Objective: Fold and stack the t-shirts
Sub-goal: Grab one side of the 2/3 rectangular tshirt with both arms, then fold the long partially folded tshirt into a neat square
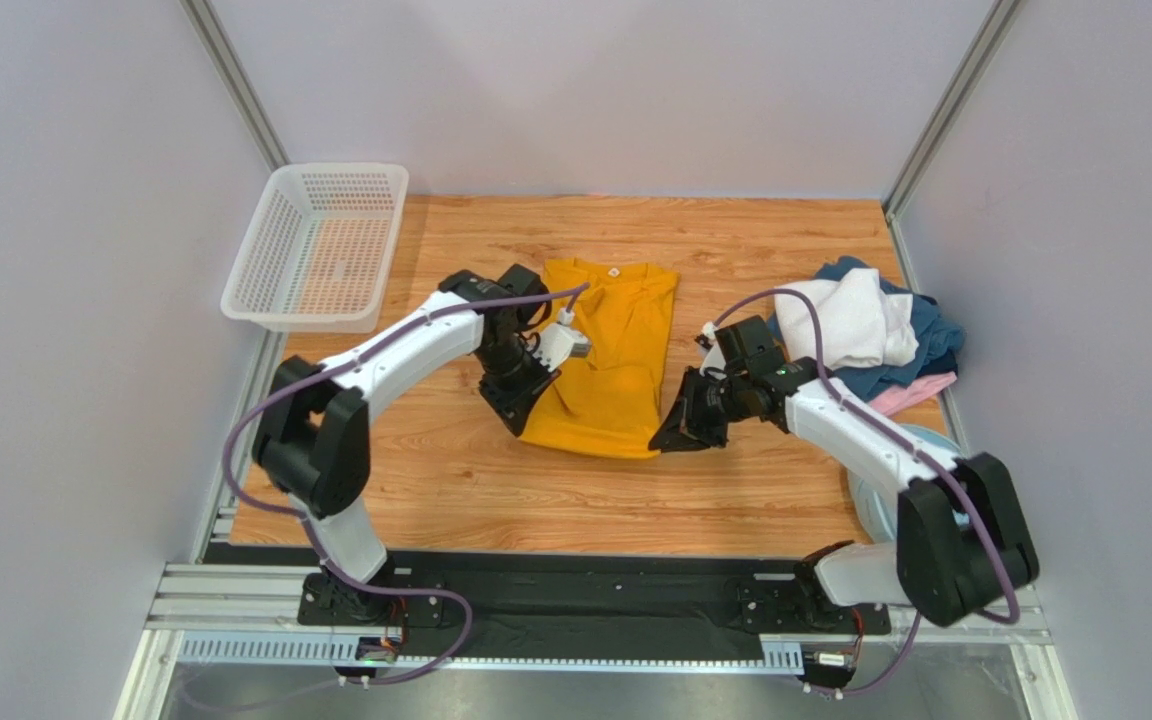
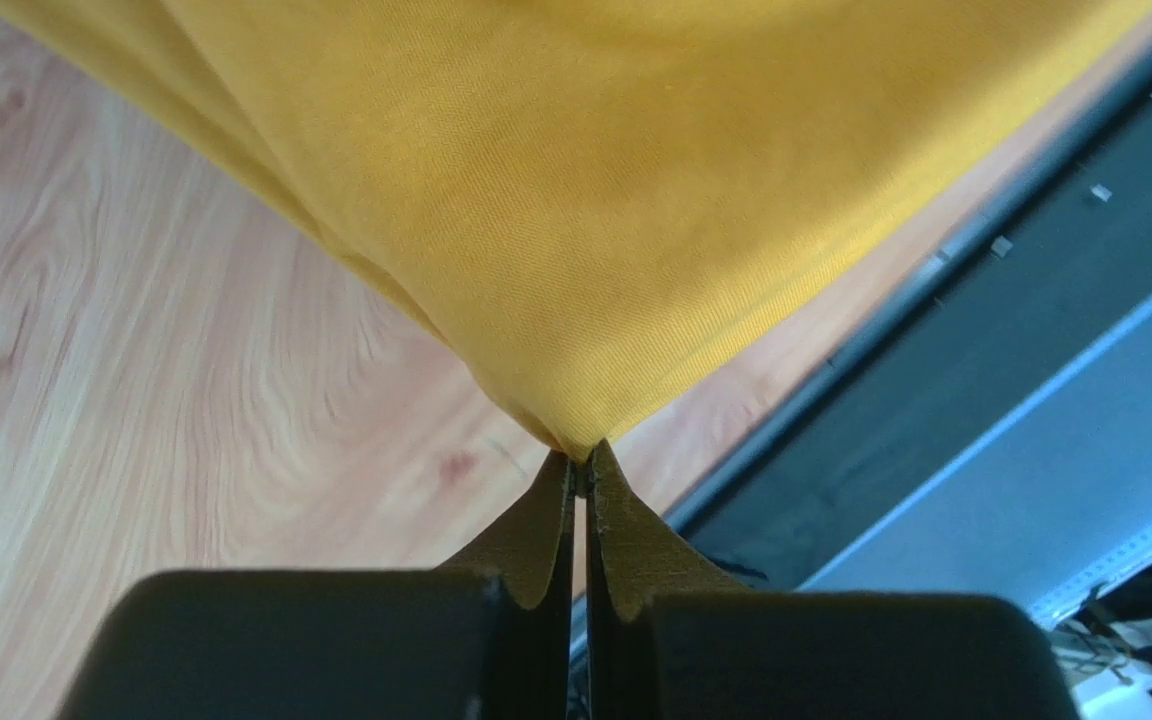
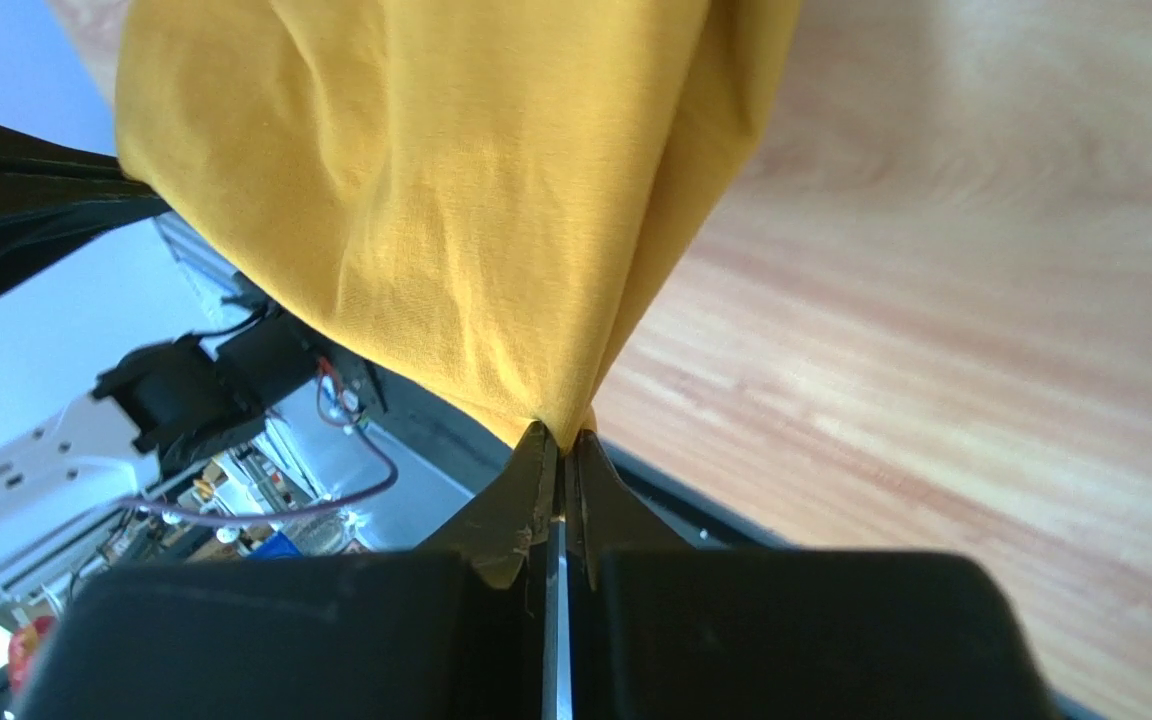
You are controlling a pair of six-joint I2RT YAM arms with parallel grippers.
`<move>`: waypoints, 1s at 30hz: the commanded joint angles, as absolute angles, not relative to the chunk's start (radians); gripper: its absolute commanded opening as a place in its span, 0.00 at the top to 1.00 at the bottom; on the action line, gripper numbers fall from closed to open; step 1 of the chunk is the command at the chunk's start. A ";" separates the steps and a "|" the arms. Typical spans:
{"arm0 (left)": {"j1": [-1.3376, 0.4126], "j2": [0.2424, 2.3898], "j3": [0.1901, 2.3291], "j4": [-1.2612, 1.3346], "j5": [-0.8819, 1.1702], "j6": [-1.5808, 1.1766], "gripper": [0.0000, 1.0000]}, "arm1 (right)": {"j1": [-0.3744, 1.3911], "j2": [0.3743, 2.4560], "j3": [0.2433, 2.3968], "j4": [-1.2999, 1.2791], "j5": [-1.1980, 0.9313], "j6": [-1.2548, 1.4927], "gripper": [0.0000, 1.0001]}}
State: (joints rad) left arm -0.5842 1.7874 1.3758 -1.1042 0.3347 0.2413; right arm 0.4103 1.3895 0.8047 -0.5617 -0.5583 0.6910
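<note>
The mustard-yellow t-shirt (image 1: 612,353) lies lengthwise in the middle of the wooden table, collar toward the back. My left gripper (image 1: 522,413) is shut on its near left corner; in the left wrist view the yellow cloth (image 2: 597,195) is pinched at the closed tips of the gripper (image 2: 579,458). My right gripper (image 1: 675,435) is shut on the near right corner; in the right wrist view the cloth (image 3: 432,225) hangs from the closed tips of the gripper (image 3: 560,440), lifted off the table. A white t-shirt (image 1: 845,323), a dark blue one (image 1: 940,342) and a pink one (image 1: 916,393) lie heaped at the right.
A white mesh basket (image 1: 315,248) stands at the back left corner, overhanging the table's left edge. A light-blue object (image 1: 865,518) shows partly under my right arm. The table's front edge and black rail (image 1: 582,578) run just behind the arm bases.
</note>
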 commanded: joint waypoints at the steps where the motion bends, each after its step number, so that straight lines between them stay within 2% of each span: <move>1: -0.588 1.634 1.422 -1.291 0.362 0.302 0.99 | 0.422 1.240 0.790 -0.689 -0.563 0.686 1.00; 9: -0.588 1.507 1.391 -1.411 0.428 0.339 0.98 | 0.474 1.002 0.715 -0.793 -0.574 0.762 1.00; 14: -0.591 1.470 1.387 -1.448 0.445 0.348 0.97 | 0.479 0.931 0.736 -0.839 -0.569 0.773 1.00; 17: -0.589 1.500 1.431 -1.444 0.422 0.345 0.97 | 0.474 0.963 0.802 -0.842 -0.537 0.747 1.00; 20: -0.591 1.590 1.515 -1.430 0.379 0.339 0.97 | 0.457 1.087 0.901 -0.842 -0.511 0.697 1.00; 30: -0.552 1.959 1.993 -1.474 0.264 0.356 1.00 | 0.333 1.339 1.169 -0.799 -0.483 0.615 1.00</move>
